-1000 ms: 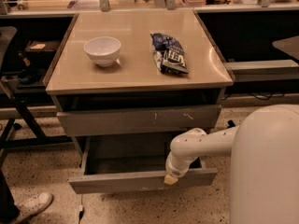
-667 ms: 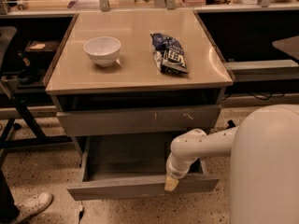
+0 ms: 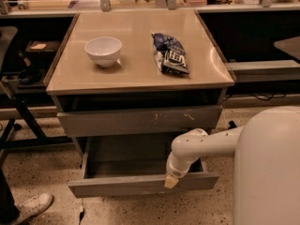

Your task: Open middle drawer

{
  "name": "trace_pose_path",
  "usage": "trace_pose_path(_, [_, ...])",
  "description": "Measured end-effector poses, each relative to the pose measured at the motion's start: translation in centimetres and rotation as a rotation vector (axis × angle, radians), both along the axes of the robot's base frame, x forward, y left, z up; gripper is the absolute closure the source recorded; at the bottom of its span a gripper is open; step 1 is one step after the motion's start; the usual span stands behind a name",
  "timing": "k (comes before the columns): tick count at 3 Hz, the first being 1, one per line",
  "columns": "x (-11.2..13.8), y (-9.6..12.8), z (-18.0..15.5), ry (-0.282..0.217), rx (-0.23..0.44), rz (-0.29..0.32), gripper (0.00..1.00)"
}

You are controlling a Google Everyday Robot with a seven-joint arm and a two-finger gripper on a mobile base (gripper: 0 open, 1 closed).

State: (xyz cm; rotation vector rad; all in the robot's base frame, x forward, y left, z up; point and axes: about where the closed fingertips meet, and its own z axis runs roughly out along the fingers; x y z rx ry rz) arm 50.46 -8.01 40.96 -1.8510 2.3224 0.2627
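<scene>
Camera view: one gripper (image 3: 171,181) at drawer (image 3: 117,187)

Grey middle drawer (image 3: 117,187); white gripper (image 3: 171,182), cream-tipped, at its front; white bowl (image 3: 103,50); beige tabletop (image 3: 136,74); blue-white packet (image 3: 170,54).

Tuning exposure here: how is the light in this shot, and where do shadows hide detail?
Camera view: warm yellowish cast; tabletop evenly lit, bowl throwing a soft shadow; the recess under the tabletop is near black; inside the middle drawer it is dim but readable; the gripper at its front edge is brightly lit.
</scene>
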Motion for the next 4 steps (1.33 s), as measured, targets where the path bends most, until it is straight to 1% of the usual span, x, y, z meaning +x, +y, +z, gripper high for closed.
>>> trace_pose_path(2, [-1.8, -0.6, 0.4, 0.016, 0.016, -0.033, 1.00])
trace_pose_path(4, [-3.9, -1.2, 0.8, 0.034, 0.027, -0.080, 1.00])
